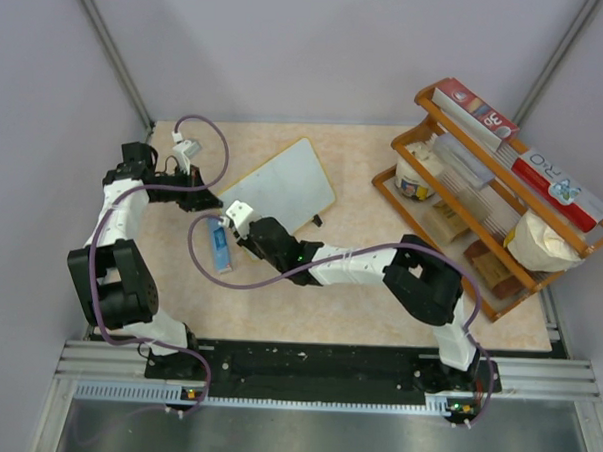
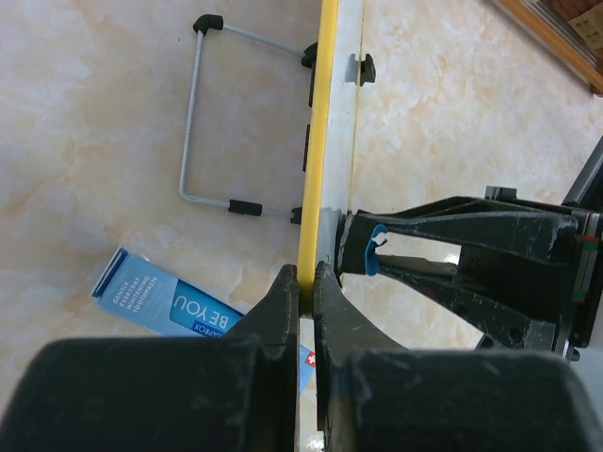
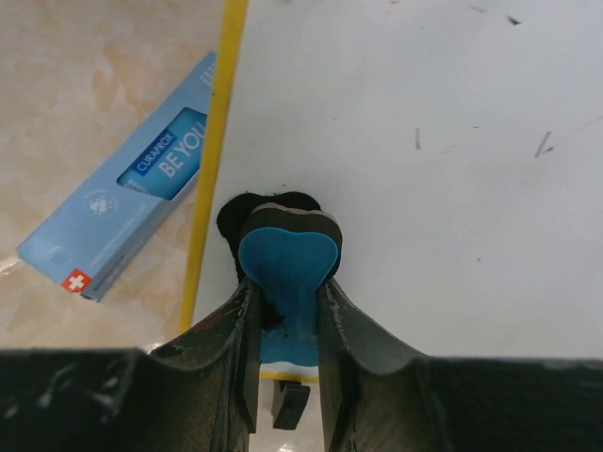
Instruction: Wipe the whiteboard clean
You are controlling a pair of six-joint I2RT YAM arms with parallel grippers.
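Observation:
The whiteboard [image 1: 283, 188] is propped tilted on the table, with a thin yellow frame [image 2: 326, 113] and a wire stand [image 2: 193, 122] behind it. My left gripper [image 2: 305, 279] is shut on the frame's edge; in the top view it [image 1: 209, 198] is at the board's left corner. My right gripper [image 3: 287, 294] is shut on a blue-and-black eraser [image 3: 287, 250]. The eraser's black pad is pressed against the white face [image 3: 424, 207] near the yellow edge. Faint dark strokes [image 3: 544, 144] remain on the surface further along. The right gripper [image 1: 246, 230] reaches in from the right.
A narrow blue box [image 1: 221, 245] lies flat on the table beside the board's near-left edge. A wooden rack [image 1: 487, 209] with boxes, a cup and bags stands at the right. Grey walls close off the back and both sides.

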